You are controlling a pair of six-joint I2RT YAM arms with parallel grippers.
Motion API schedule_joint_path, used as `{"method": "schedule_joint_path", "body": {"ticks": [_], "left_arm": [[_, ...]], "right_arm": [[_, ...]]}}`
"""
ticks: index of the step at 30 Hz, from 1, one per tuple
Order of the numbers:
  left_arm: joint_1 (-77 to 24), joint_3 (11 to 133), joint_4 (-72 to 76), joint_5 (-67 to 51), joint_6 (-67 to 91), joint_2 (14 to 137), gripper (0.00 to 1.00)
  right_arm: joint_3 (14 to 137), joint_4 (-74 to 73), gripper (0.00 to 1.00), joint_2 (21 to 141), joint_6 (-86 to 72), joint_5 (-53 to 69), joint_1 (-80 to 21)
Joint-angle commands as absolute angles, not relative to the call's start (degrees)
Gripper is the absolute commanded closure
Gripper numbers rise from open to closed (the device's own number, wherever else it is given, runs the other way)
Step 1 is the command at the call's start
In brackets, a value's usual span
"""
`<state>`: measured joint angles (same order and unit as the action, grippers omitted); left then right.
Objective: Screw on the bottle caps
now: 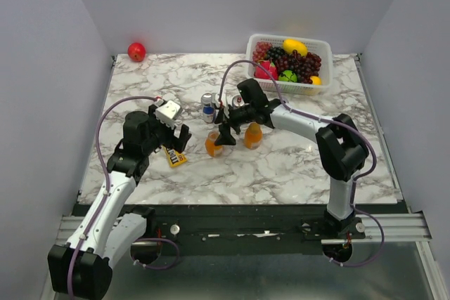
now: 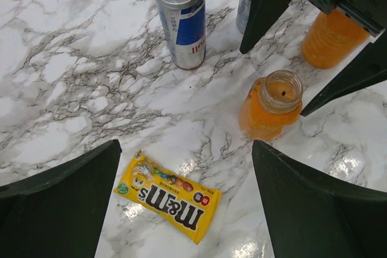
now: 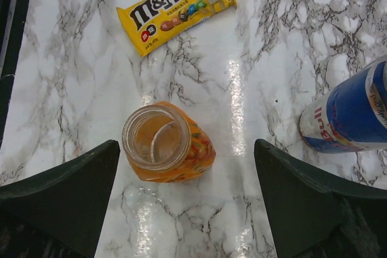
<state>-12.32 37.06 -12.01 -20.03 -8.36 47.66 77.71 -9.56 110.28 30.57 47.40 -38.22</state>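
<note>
**Claws Spread Over an Uncapped Bottle, No Loose Cap in Sight**

My right claw hangs with its fingers spread wide and nothing between them. It is directly above the open bottle, which stands on the marble table below the gap, nearer one finger than the other. I judge the claw is parked there to line up on the bare mouth before any capping begins. The bottle is stubby and holds orange liquid most of the way up, and its rim is uncovered.

A second bottle of the same orange stands just beside the right claw. The view from above shows its top, with an orange cap on it.

My left claw is likewise spread and empty, hovering over a yellow M&M's packet lying flat beneath it. The open bottle stands ahead of it and to its right, where I reckon the claw could steady it.

A blue-and-silver drink can stands sealed ahead of the left claw. Well beyond the right claw, a white basket holds grapes, a lemon and other fruit.

No loose cap shows in any view, so finding one looks like the first job.
</note>
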Motion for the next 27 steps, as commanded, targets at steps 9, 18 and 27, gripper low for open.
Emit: {"method": "schedule_joint_path", "body": {"ticks": [9,18,27], "left_arm": [[-11.5,36.0,-15.9,-24.5,-12.4,48.2,0.01],[-11.5,30.3,-17.4,-43.7,-23.5,46.7,0.01],[-12.8,29.3,-2.7,-46.9,-14.4,50.4,0.01]], "right_arm": [[82.9,-12.3,0.42,115.5,31.7,55.5,-40.0],[82.7,-13.4,0.79,106.8,22.7,52.7,-40.0],[84.4,-9.2,0.85,102.1,8.2,58.5,-40.1]]}}
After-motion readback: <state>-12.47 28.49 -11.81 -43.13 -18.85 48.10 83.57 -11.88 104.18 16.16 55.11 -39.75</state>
